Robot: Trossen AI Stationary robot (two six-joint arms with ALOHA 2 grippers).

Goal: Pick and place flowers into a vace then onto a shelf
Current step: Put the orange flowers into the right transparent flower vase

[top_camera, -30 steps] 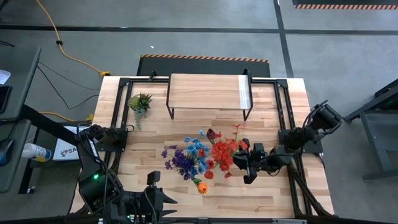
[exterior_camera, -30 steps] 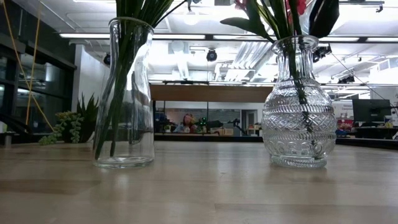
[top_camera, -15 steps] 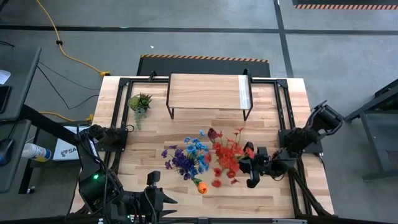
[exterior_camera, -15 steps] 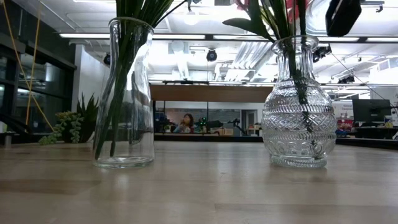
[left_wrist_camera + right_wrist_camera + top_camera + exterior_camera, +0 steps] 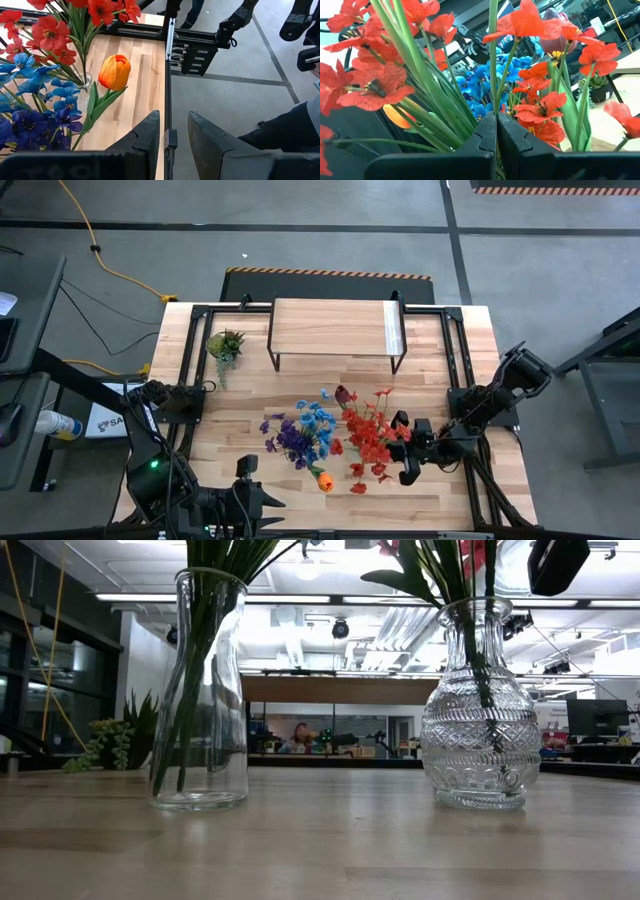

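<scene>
Red flowers (image 5: 367, 442) fan out beside blue and purple ones; the low wooden shelf (image 5: 336, 330) stands apart

Right arm's fingers (image 5: 495, 145) seemingly pressed together; left fingers (image 5: 150, 135) apart.

my two arms are dark, near-black jointed links with bulky rounded housings. the left gripper (image 5: 172, 142) shows two matte black wedge-shaped fingers (image 5: 149, 135). the right gripper (image 5: 496, 142) has matching black fingers with flat faces. a green light glows partway along the left arm.
</scene>
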